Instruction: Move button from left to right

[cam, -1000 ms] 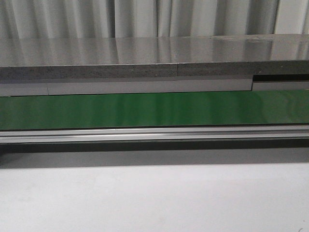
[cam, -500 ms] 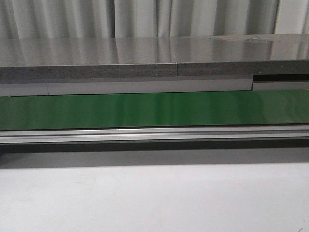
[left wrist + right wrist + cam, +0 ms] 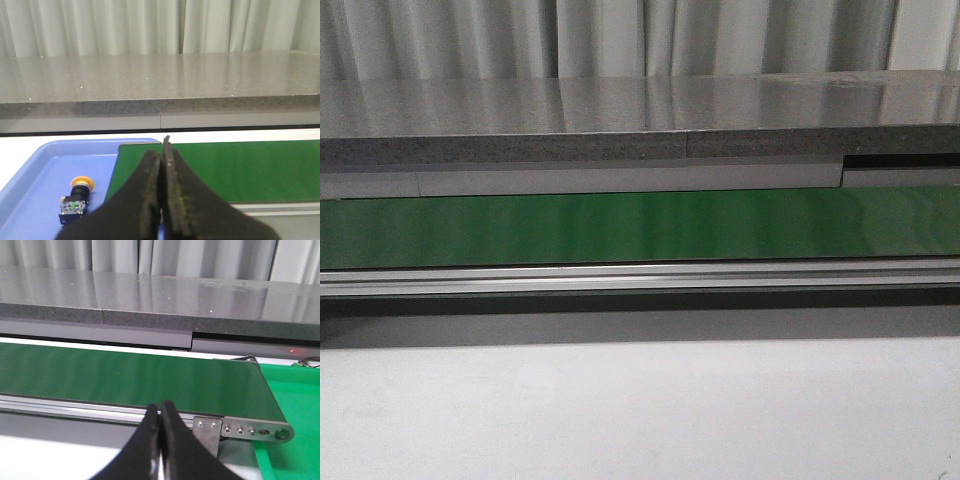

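The button [image 3: 76,200] has a yellow-orange cap, a dark body and small green marks. It lies on its side in a blue tray [image 3: 35,175], seen only in the left wrist view. My left gripper [image 3: 161,150] is shut and empty, away from the button, over the tray's edge by the end of the green belt [image 3: 230,167]. My right gripper [image 3: 160,409] is shut and empty, in front of the belt's [image 3: 125,377] metal rail near its other end. Neither gripper shows in the front view, where the belt [image 3: 640,228] carries nothing.
A grey stone ledge [image 3: 640,120] runs behind the belt, with curtains beyond. An aluminium rail [image 3: 640,277] edges the belt's front. A metal bracket [image 3: 250,430] caps the belt's right end, next to a green surface [image 3: 295,405]. White tabletop [image 3: 640,410] lies in front.
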